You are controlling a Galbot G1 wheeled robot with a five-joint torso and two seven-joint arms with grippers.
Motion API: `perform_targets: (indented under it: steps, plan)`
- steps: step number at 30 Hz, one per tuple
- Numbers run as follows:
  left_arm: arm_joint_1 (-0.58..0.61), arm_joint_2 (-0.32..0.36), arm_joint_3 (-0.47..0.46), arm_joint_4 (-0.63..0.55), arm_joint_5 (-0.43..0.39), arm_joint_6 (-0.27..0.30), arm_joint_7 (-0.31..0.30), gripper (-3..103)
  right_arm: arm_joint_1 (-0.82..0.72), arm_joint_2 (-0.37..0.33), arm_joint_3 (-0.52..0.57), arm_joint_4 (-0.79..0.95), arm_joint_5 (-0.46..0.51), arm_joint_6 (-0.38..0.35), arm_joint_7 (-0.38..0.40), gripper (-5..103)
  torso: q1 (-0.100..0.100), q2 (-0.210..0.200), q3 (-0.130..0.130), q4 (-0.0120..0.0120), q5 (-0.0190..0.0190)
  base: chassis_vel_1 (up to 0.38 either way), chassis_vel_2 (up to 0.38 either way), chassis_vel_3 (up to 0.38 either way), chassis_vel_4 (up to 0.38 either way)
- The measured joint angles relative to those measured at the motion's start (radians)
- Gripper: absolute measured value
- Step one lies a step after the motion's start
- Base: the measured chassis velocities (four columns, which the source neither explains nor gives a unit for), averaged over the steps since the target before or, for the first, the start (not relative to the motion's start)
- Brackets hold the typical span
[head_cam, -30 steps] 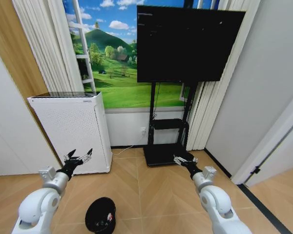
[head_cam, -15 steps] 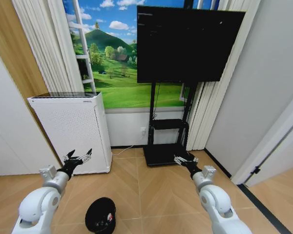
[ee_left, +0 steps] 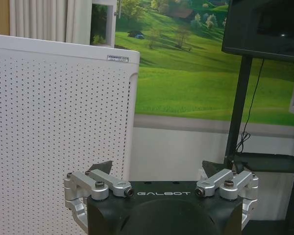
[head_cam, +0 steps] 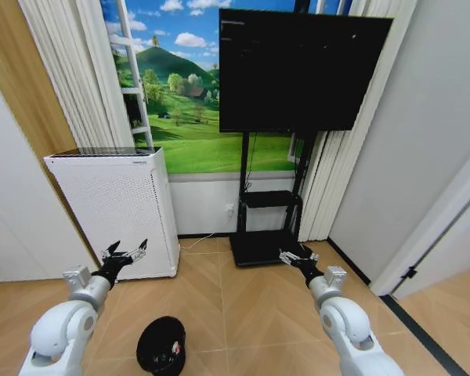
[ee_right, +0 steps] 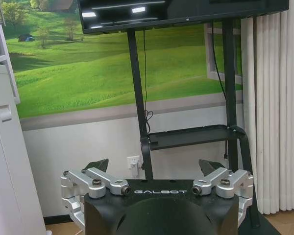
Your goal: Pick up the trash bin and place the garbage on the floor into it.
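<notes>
While your left gripper hovers spread beside the white air purifier, the trash bin sits on the floor below, between both arms. Your right gripper is spread too; reach blind and you'll likely tip the bin.

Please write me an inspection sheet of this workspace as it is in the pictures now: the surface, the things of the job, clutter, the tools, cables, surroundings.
Surface: the floor, tan chevron wood look, with a dark strip at the right.
Job's things: the trash bin stands on the floor near the left arm; something small, red and white, shows inside. Loose garbage: nothing seen.
Clutter: nothing seen.
Tools: left tool open, held in the air before the white perforated cabinet; right tool open, held in the air before the TV stand. Neither holds anything.
Cables: a black cable hangs down the TV stand; a white cable lies by the wall.
Surroundings: black screen, meadow mural, curtains.
</notes>
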Motion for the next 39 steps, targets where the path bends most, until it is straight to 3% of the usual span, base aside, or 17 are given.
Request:
perform_targets:
  steps: [39]
  plan:
    - [0.0, 0.0, 0.0, 0.0, 0.0, -0.001, 0.0, 100, 0.0, 0.0, 0.0, 0.0, 0.0, 0.001, 0.0, 100, -0.002, -0.003, -0.002, -0.0001, 0.0, 0.213, -0.214, -0.214, 0.209]
